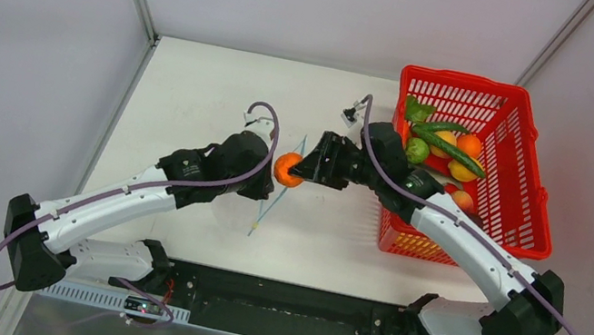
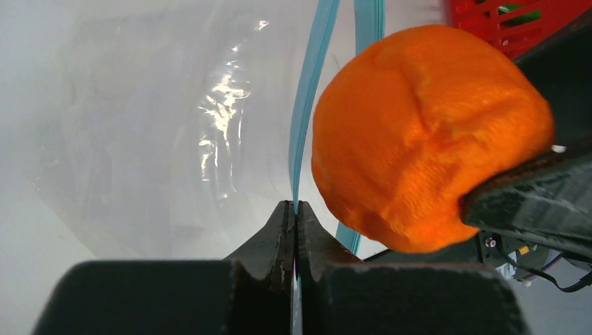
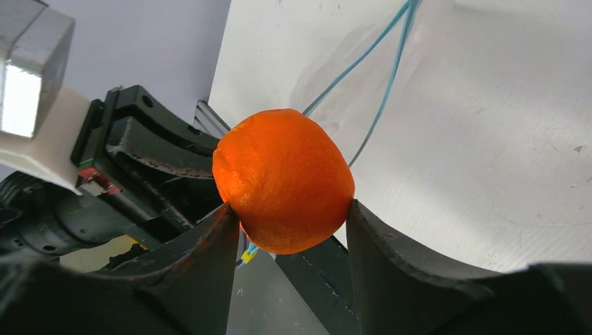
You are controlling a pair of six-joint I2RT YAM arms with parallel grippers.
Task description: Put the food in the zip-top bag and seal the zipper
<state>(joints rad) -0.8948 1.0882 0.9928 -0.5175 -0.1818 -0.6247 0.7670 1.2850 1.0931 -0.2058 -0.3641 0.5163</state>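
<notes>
An orange ball of the food (image 1: 288, 169) (image 3: 283, 178) (image 2: 419, 132) hangs above the table, and my right gripper (image 1: 300, 169) (image 3: 287, 206) is shut on it from both sides. It sits right at the mouth of the clear zip-top bag (image 2: 174, 139) (image 1: 238, 209). The teal zipper (image 2: 307, 105) (image 3: 391, 77) (image 1: 274, 196) is parted into two strips. My left gripper (image 2: 294, 206) (image 1: 270, 179) is shut on one strip, holding that edge up. The ball is just right of the held strip, between the two.
A red mesh basket (image 1: 539, 187) stands at the right of the table with several more toy fruits and vegetables (image 1: 449, 148) inside. The right arm reaches leftward past the basket's near left corner. White walls and a metal frame bound the table.
</notes>
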